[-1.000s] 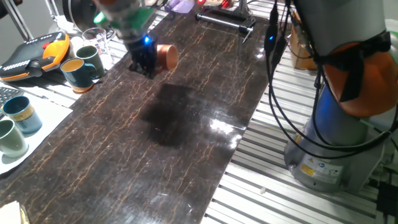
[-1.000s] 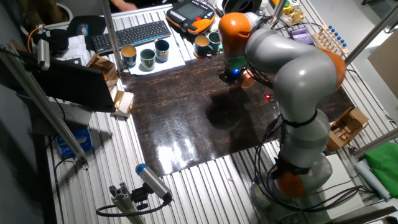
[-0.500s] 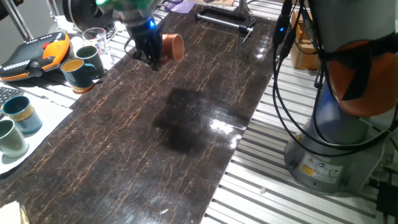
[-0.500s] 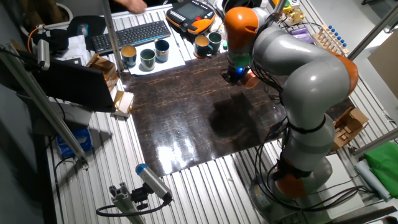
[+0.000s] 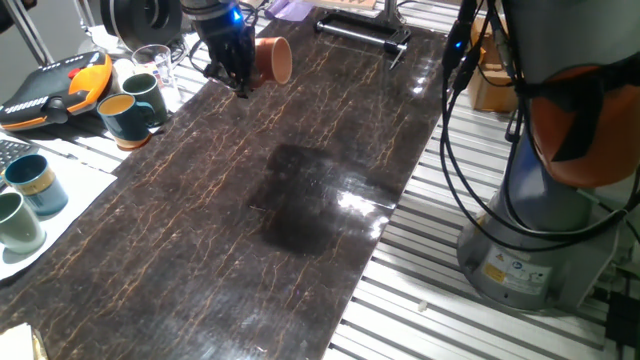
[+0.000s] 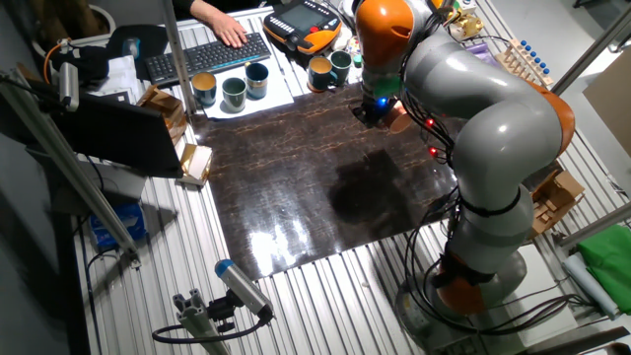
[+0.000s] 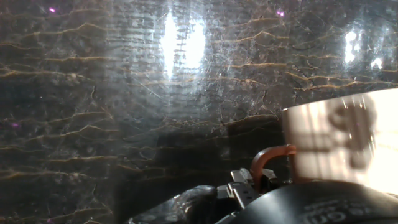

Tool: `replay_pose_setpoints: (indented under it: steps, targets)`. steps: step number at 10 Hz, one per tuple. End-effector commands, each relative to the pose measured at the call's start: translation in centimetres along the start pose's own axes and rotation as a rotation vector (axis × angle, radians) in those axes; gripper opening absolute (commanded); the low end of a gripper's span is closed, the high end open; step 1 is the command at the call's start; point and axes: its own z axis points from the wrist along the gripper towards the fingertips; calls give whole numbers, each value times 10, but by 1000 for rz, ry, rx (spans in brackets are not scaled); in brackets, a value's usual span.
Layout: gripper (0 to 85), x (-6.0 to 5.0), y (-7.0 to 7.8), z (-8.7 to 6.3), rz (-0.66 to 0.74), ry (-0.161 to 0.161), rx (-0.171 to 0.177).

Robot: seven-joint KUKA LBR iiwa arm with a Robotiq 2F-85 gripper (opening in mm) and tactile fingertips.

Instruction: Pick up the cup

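Note:
The cup lies on its side in my gripper, its salmon-orange mouth toward the fixed camera, held above the dark marble tabletop near its far end. My gripper is shut on the cup. In the other fixed view the gripper hangs over the table's far edge and only a bit of the cup shows beside it. The hand view shows the cup's cream-white body at the right and its orange loop handle just above the finger.
Two dark teal mugs and a clear glass stand left of the gripper, beside an orange teach pendant. More mugs sit on paper at the left. A black bar lies at the far end. A person's hand rests on a keyboard.
My gripper has carried the cup up and toward the far end of the table. The cup's shadow patch on the tabletop has shifted with the arm.

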Motion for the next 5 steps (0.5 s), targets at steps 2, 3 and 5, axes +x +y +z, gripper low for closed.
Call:
replay_pose_setpoints:
  steps: [2, 3, 5]
  targets:
    - [7, 1, -1, 0, -2, -3, 3]
    - [7, 0, 0, 0, -2, -2, 3]
    - [7, 1, 0, 0, 0, 3, 0]
